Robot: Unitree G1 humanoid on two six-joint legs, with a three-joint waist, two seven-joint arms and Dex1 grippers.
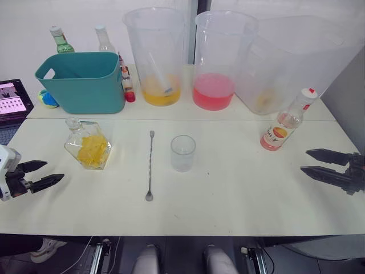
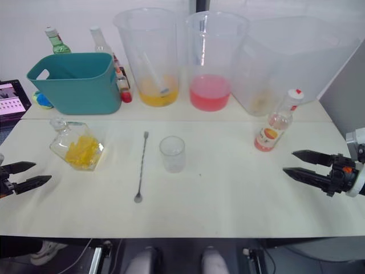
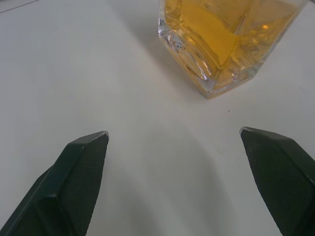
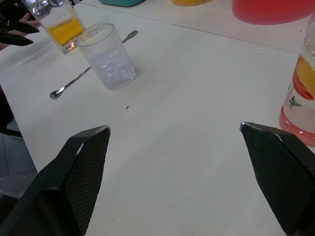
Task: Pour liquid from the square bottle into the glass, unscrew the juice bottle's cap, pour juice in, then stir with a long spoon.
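The square bottle (image 1: 88, 146) with yellow liquid and a glass stopper stands on the white table's (image 1: 239, 194) left side; its base fills the top of the left wrist view (image 3: 221, 44). My left gripper (image 1: 47, 173) is open at the table's left edge, a short way from that bottle. The glass (image 1: 183, 152) stands empty mid-table, with the long spoon (image 1: 150, 165) lying just left of it. The juice bottle (image 1: 283, 122) stands capped, with its cap (image 1: 308, 93) white and red, at the right. My right gripper (image 1: 305, 161) is open near the right edge, below the juice bottle.
Along the back stand a teal basket (image 1: 82, 80), a beaker with yellow liquid (image 1: 157, 57), a beaker with pink liquid (image 1: 217, 60) and a large clear tub (image 1: 296, 60). A green bottle (image 1: 59, 40) and a clear bottle (image 1: 104, 39) rise behind the basket. A laptop stands far left.
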